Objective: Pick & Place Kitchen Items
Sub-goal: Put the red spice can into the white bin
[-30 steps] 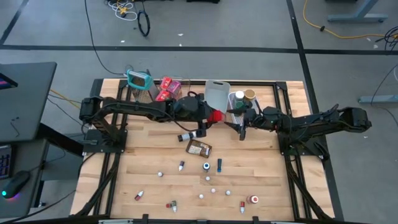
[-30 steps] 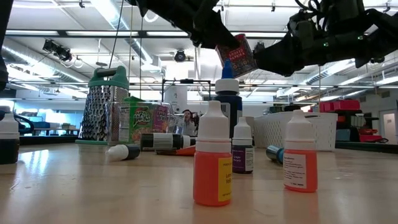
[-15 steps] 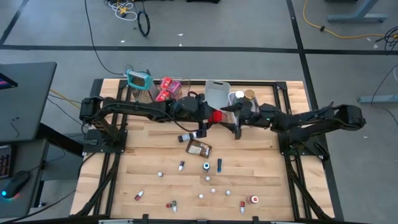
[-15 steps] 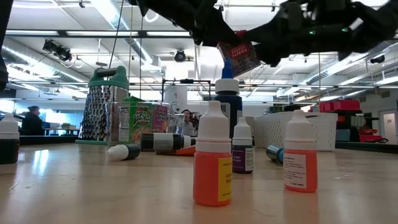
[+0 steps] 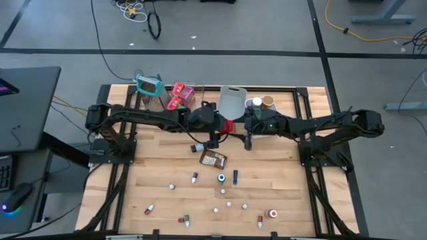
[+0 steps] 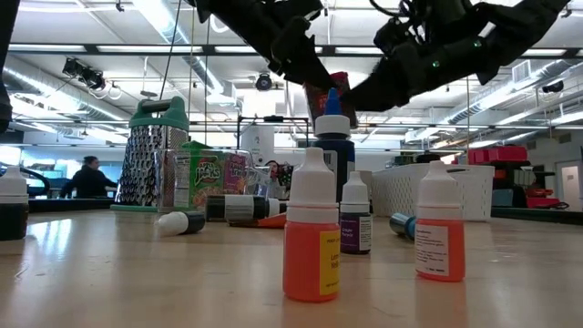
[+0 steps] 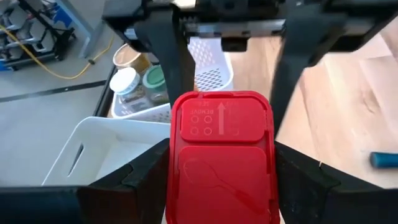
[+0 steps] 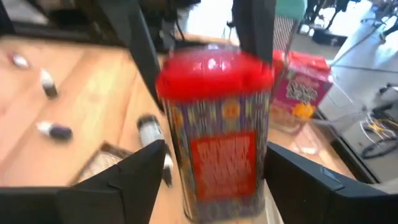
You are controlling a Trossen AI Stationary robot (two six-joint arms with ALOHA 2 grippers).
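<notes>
You've got the wooden table (image 5: 160, 200) with both arms meeting over its middle, near the far side. Your left gripper (image 5: 223, 127) is clamped on the red-lidded tin (image 5: 229, 125), held up in the air above the tabletop (in the low view it hangs above the blue-capped bottle (image 6: 334, 146)). The left wrist view shows that tin's red lid (image 7: 221, 155) squeezed between both dark fingers (image 7: 127, 180). Your right gripper (image 5: 248, 127) sits just beside the tin on the opposite side, fingers spread to either side of it in the right wrist view; whether they touch it you can't tell.

Behind the arms: a white bin (image 5: 232, 100), a perforated white basket (image 7: 211, 62) with lidded jars (image 5: 261, 102), pink packets (image 5: 179, 93), and the teal-framed grater (image 5: 149, 85). A brown packet (image 5: 213, 159) lies flat just nearer than the grippers. Small dropper bottles (image 5: 194, 177) and tiny caps (image 5: 229, 204) are scattered over the near half. Closest in the low view stand two orange bottles (image 6: 311, 228).
</notes>
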